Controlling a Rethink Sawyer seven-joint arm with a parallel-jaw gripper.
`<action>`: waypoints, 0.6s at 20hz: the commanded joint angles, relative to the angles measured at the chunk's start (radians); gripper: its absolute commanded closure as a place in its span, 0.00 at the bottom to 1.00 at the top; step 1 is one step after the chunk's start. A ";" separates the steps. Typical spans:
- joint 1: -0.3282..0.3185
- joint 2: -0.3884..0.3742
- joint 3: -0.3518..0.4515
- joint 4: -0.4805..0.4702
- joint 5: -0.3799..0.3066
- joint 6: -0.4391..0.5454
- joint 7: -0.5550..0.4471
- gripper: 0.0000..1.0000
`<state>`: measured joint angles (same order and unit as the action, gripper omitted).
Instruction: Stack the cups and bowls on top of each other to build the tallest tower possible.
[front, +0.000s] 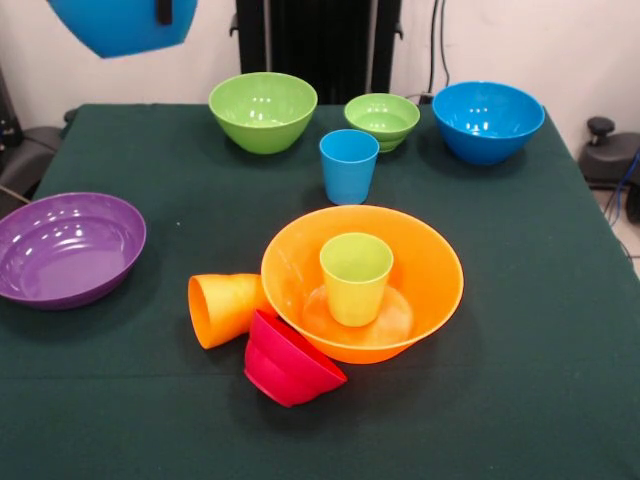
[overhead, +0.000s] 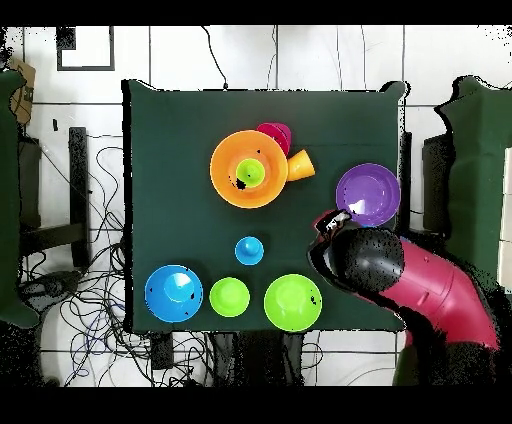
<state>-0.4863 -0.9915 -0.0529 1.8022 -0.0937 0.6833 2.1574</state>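
Pincer (front: 163, 12) clamps a blue bowl (front: 120, 25) by its rim, lifted high to clear the table (front: 100, 400). Orange bowl (front: 430, 280) is the base; lime cup (front: 355, 278) stands upright inside.

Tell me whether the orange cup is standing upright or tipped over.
Tipped over. The orange cup lies on its side on the table, mouth facing left, beside the big orange bowl and red bowl.

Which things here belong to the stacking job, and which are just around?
Job: orange bowl, lime cup inside it, orange cup, red bowl, purple bowl, large green bowl, small green bowl, blue cup, blue bowl, raised blue bowl in gripper.
Bystanders: table, floor cables.
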 joint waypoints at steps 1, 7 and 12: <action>0.084 0.004 0.011 -0.147 0.045 0.166 0.200 1.00; 0.096 0.036 -0.002 -0.264 0.090 0.241 0.220 1.00; 0.129 0.088 -0.019 -0.344 0.115 0.283 0.269 1.00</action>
<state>-0.3990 -0.9933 -0.0731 1.5974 -0.0099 0.8228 2.1644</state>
